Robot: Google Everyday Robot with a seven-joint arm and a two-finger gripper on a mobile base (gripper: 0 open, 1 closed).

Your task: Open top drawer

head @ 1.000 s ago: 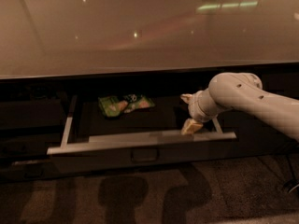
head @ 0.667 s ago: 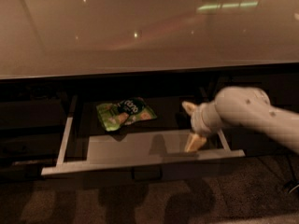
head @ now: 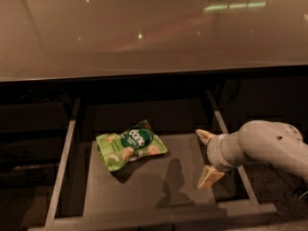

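The top drawer (head: 144, 191) stands pulled far out from under the counter, showing its grey floor and pale metal side rails (head: 60, 177). Its front is mostly cut off at the bottom edge of the view, and the handle is out of sight. My gripper (head: 207, 157) hangs inside the drawer at its right side, just left of the right rail (head: 230, 141). The two pale fingertips (head: 210, 177) are spread apart with nothing between them. The white arm (head: 269, 146) comes in from the right.
A green snack bag (head: 131, 148) lies on the drawer floor, left of centre. The glossy beige countertop (head: 144, 28) overhangs the drawer's back. Dark neighbouring cabinet fronts (head: 29, 129) flank it on both sides.
The drawer has slid further out toward the camera, exposing more floor and the whole snack bag. The gripper has come forward with it, staying at the right side.
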